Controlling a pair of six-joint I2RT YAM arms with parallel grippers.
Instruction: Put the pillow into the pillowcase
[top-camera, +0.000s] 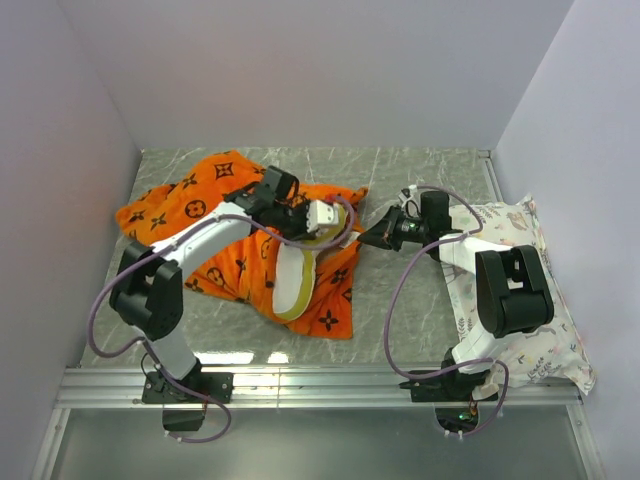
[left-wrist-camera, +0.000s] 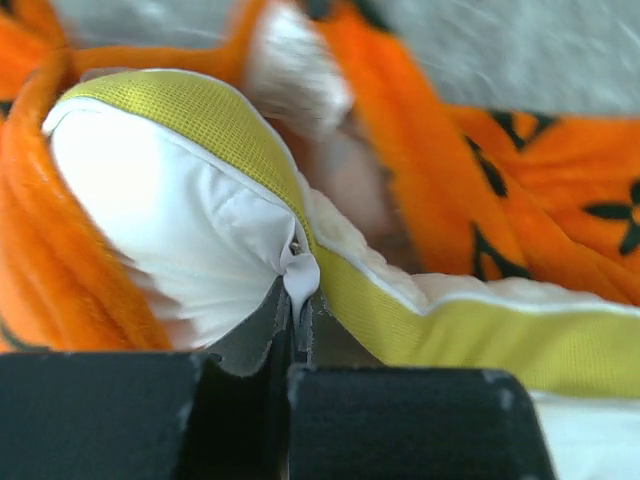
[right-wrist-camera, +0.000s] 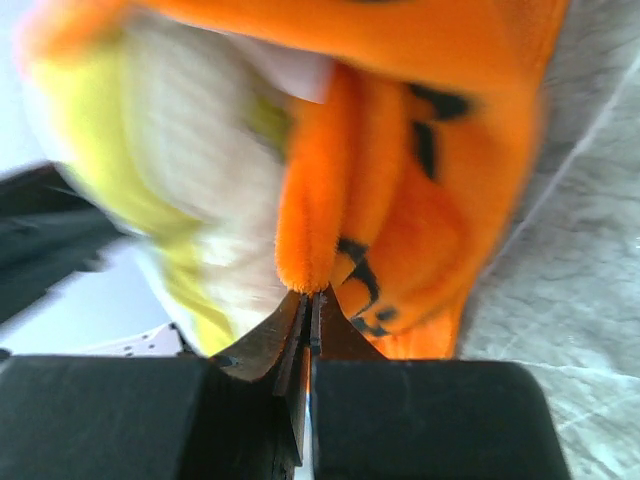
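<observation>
You have 3 pale walls (top-camera: 300, 70) boxing in a grey, marble-veined tabletop (top-camera: 430, 170). A metal rail (top-camera: 330, 383) runs along its near edge, where the 2 arms are bolted.

The orange pillowcase (top-camera: 215, 190) lies crumpled left of centre. It is stamped in black with monogram, flower and diamond marks, and the letters are too small for you to read. On the far right, against the wall and partly under the right arm, lies a white printed pillow (top-camera: 548, 345). It carries a line of small writing near its near end that is not legible.

The pillow (top-camera: 292, 285), white with a yellow band, lies at the mouth of the pillowcase with orange fabric on both sides of it. Its yellow-edged end points toward you.

In the left wrist view, the left claw (left-wrist-camera: 298, 300) is clenched on a pinch of the pillow's white cloth, right at the yellow band. In the right wrist view, the right claw (right-wrist-camera: 310, 305) is clenched on a fold of the pillowcase edge, at the case's right-hand corner.
</observation>
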